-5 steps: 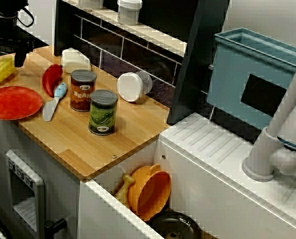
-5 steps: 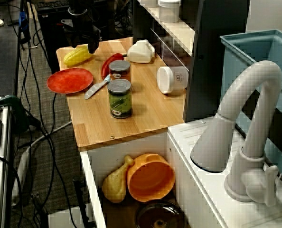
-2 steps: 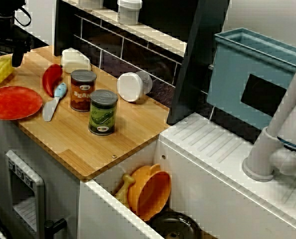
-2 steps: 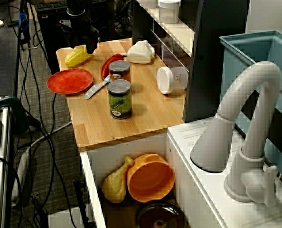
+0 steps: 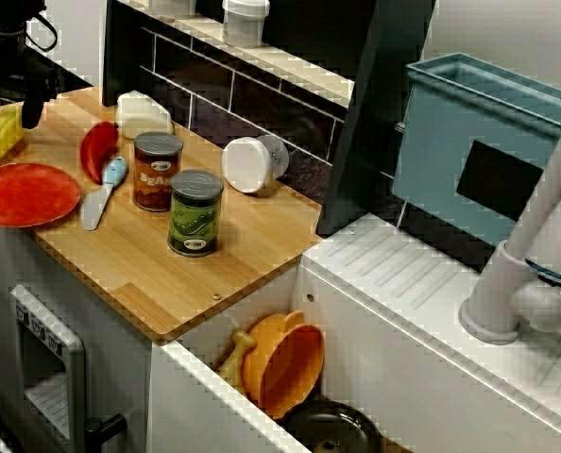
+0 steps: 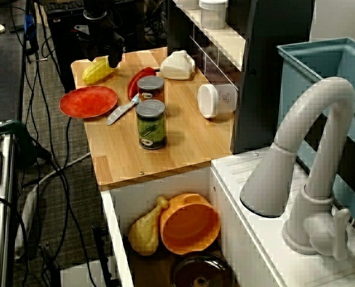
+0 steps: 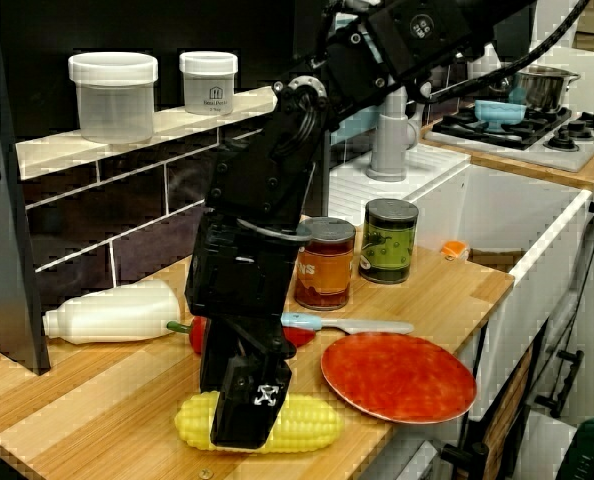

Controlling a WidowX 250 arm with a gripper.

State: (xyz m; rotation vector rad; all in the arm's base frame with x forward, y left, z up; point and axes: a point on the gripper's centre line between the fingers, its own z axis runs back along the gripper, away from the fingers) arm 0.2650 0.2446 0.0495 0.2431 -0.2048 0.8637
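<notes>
1. A white bottle (image 7: 107, 312) lies on its side at the back left of the wood counter (image 7: 87, 405), close to the dark wall.
2. The black claw (image 7: 242, 430) is down at the yellow corn (image 7: 307, 422), which lies near the front edge of the counter. One finger stands in front of the corn and hides its middle. The other finger is hidden, so I cannot tell if the claw is squeezing the corn.
3. A red pepper (image 7: 199, 336) peeks out just behind the claw.
4. A red plate (image 7: 397, 378) sits just right of the corn, with a knife (image 7: 347, 326) lying behind it.
5. A brown can (image 7: 324, 262) and a green can (image 7: 389, 240) stand upright, side by side, behind the knife.
</notes>
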